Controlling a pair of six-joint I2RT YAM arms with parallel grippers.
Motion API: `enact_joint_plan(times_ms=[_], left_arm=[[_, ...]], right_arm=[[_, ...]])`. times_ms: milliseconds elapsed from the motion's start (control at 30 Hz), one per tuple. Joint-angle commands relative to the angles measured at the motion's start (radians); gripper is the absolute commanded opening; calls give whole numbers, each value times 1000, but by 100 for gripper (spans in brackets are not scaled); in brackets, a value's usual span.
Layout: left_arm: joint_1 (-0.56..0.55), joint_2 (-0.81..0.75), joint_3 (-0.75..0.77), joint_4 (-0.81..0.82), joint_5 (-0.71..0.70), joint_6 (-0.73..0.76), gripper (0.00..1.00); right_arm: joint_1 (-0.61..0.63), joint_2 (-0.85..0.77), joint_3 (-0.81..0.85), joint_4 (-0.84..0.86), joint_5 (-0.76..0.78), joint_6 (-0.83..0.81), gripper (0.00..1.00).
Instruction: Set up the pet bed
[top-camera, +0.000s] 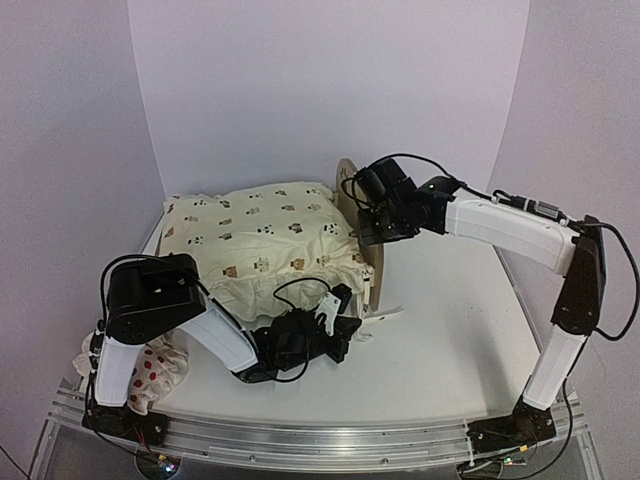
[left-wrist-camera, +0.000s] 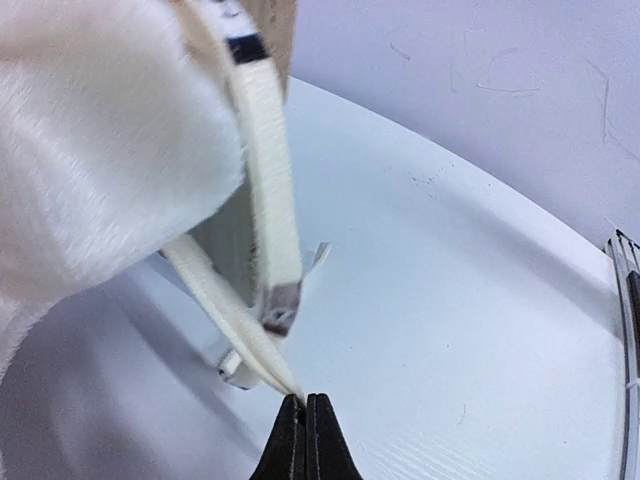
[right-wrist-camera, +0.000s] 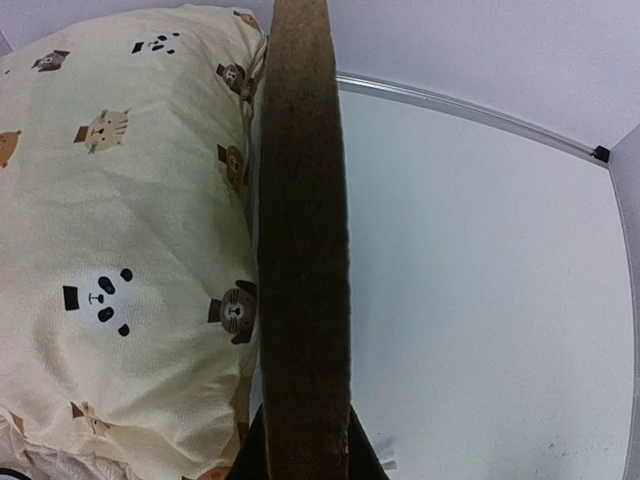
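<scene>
The pet bed (top-camera: 372, 262) stands mid-table; its light-wood end board (right-wrist-camera: 305, 200) shows edge-on in the right wrist view. My right gripper (right-wrist-camera: 305, 445) is shut on that board, one finger on each face, and holds it from above (top-camera: 380, 235). A cream animal-print cushion (top-camera: 255, 240) lies puffed on the bed and hides its base. My left gripper (left-wrist-camera: 306, 402) is shut on the end of one of the cushion's ties (left-wrist-camera: 225, 305) low by the bed's near corner (top-camera: 340, 300). A second tie (left-wrist-camera: 268, 190) hangs beside it.
A small white pillow with red spots (top-camera: 155, 370) lies at the near left by the left arm's base. A loose tie end (top-camera: 385, 317) rests on the white table (top-camera: 450, 330) right of the bed. White walls close the back and sides.
</scene>
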Motion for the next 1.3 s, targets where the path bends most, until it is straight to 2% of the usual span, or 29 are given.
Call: enact_joint_plan(times_ms=[0,367,400,500,600,733,800,933,1067,1167,1267], left_arm=[[-15,-60,-10,-78,53,-46,0],[-15,-108,-42,-184,0,-47,0],[-15,-113,-46,-188,-5,-45,0],[-15,-137,-59,-216,-24,-49,0],[-15,-169,-53,-288,-47,-59,5],[-15,-213,-51,-373,-73,-63,18],[-14,-230,-49,-402,-87,-57,30],[-15,-226,7,-485,-115,-25,35],[-15,-182,131,-652,-115,-29,38],[-15,-158,192,-742,-137,-79,40],[-15,-163,207,-781,-144,-111,41]], right_arm=[[-13,30,-41,85,58,-94,0],[-55,3,-165,222,7,-161,0],[-55,0,-166,222,-11,-172,4],[-56,-17,-174,220,-59,-195,26],[-56,-52,-193,211,-83,-211,45],[-56,-120,-233,189,-111,-221,68],[-56,-174,-276,183,-123,-216,74],[-56,-272,-399,184,-149,-181,77],[-56,-340,-533,183,-206,-140,76],[-56,-363,-610,187,-257,-103,73],[-56,-386,-706,234,-354,-68,64]])
